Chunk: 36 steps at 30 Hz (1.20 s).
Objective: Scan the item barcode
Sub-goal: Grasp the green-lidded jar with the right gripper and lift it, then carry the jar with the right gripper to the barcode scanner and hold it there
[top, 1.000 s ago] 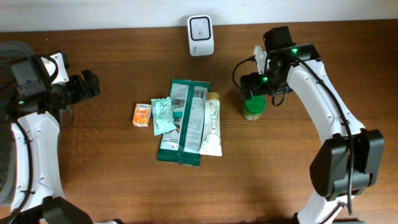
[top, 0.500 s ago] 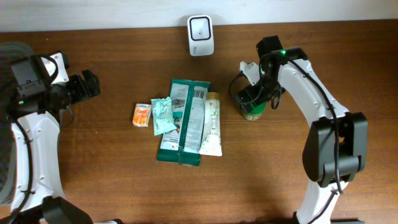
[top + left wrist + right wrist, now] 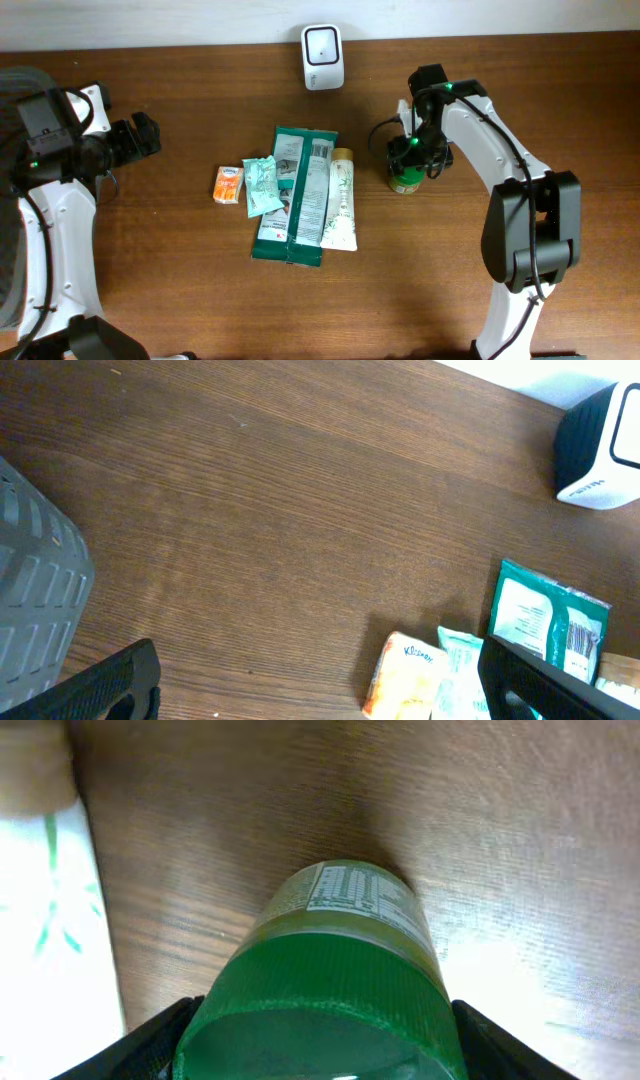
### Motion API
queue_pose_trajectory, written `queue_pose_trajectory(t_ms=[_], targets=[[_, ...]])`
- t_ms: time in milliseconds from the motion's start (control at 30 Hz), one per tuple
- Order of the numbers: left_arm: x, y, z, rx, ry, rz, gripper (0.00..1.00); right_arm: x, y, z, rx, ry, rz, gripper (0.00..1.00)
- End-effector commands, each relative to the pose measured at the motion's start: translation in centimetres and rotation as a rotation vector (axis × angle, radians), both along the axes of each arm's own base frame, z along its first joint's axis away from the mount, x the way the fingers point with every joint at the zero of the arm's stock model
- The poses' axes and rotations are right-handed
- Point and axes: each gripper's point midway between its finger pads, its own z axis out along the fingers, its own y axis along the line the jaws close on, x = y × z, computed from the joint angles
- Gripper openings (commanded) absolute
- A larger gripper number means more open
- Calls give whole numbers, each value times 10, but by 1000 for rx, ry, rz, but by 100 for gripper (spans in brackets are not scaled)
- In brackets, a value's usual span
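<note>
Jar (image 3: 405, 183): one, with a green lid (image 3: 320, 1010), standing on the table (image 3: 450, 300) just right of the white tube and well apart from the scanner.
Jar axis: upright, long axis vertical, lid facing straight up; the right wrist view shows a printed label (image 3: 350, 895) on the side of the jar that faces toward that camera.
Scanner (image 3: 323, 57): one, white with a dark face, at the far edge of the table.
Right gripper (image 3: 412, 155): directly over the jar, with its fingers (image 3: 150, 1045) low on either side of the lid and right against the rim; I cannot tell whether they are pressing on it.
Left gripper (image 3: 145, 137): spread wide with nothing between the fingers (image 3: 100, 685), above bare wood at the left of the table, well apart from the items.
Arms: two, one at each side of the table.
Flat items: a cluster at the middle of the table.
Orange packet (image 3: 228, 184): one, small, leftmost in the cluster.
Mint packet (image 3: 262, 186): one, just right of the orange one and overlapping the teal packs.
Teal packs (image 3: 283, 205): apparently two long ones overlapping lengthwise; I cannot be sure of the count.
White tube (image 3: 342, 200): one, tan cap toward the far edge, touching the right side of the teal packs.
Grey bin (image 3: 40, 600): one, ribbed, at the left edge in the left wrist view.
</note>
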Motion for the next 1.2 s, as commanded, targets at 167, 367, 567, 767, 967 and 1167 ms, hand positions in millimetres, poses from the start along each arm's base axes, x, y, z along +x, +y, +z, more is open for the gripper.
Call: queue_pose_trajectory(t_ms=[167,367,567,767,967,1167], targets=[[2,1,16,16,-40,-17,99,8,-8,4,-44,19,-421,54],[2,1,16,16,-40,-17,99,9,3,6,24,114,-935,63],[2,1,16,16,-40,-17,99,10,2,6,23,109,-949,98],[2,1,15,15,-40,-17,99,36,-3,36,-14,-126,-50,98],[2,1,16,16,-40,-17,99,17,0,49,-37,-83,216,98],[2,1,16,16,-40,-17,99,2,3,17,-57,-38,249,98]])
